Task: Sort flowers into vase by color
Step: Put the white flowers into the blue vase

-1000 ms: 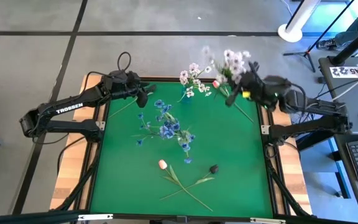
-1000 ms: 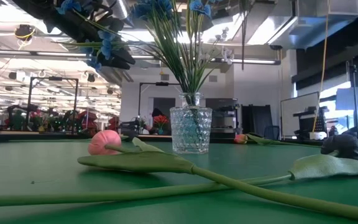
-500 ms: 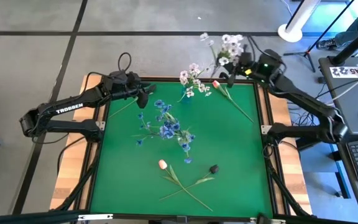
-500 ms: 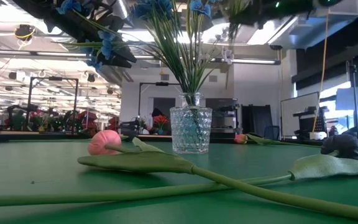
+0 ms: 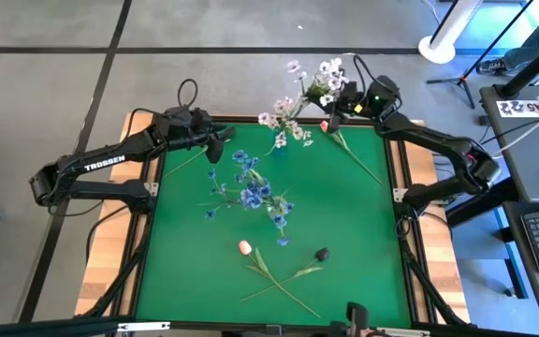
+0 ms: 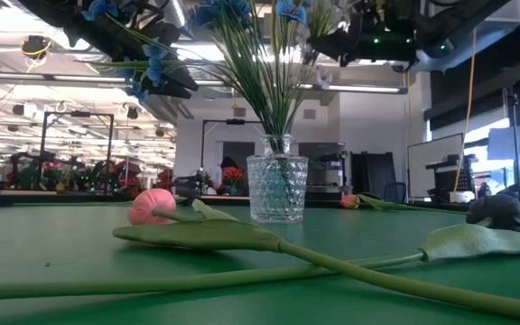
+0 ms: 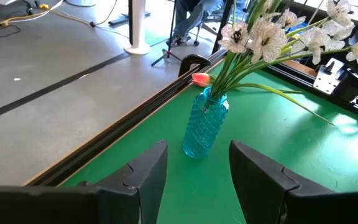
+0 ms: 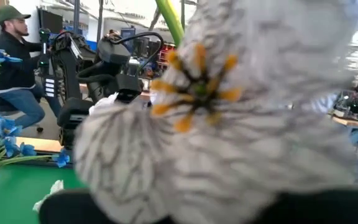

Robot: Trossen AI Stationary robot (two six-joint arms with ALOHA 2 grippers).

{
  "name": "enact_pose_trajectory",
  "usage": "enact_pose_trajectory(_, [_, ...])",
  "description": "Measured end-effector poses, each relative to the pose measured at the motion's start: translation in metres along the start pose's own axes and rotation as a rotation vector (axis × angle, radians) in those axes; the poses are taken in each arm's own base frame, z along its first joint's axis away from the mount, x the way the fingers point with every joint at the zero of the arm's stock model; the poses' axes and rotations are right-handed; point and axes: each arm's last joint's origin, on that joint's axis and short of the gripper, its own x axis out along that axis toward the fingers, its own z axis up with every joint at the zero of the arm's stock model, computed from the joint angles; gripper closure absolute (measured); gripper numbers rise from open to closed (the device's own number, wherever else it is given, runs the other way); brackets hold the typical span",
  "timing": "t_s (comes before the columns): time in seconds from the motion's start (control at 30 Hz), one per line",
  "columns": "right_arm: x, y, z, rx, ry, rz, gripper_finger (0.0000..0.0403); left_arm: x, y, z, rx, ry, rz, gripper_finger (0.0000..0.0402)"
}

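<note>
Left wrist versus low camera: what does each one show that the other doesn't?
Only the left wrist view shows the blue vase holding white flowers, seen past the open left gripper.

Only the low view shows the clear vase with blue flowers, plus the pink tulip and dark bud lying up front.

Both show the green table and what looks like the same orange tulip lying on it.

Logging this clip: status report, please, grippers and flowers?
Left gripper open, idle at the far-left edge. Right gripper carrying a white spray toward the blue vase. Several tulips on the mat; nothing blocking.
</note>
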Motion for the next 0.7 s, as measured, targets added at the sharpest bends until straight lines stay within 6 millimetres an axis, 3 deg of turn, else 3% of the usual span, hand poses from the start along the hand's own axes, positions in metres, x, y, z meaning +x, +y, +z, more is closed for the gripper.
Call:
enact_pose_trajectory(0.5, [0.003, -0.001, -0.003, 0.082, -0.027, 0.046, 0.0396, 0.000, 0.000, 0.000, 0.001, 0.000, 0.005, 0.0233])
enact_pose_trajectory(0.7, [0.008, -0.003, -0.018, 0.120, 0.019, 0.066, 0.0396, 0.000, 0.000, 0.000, 0.002, -0.001, 0.010, 0.0233])
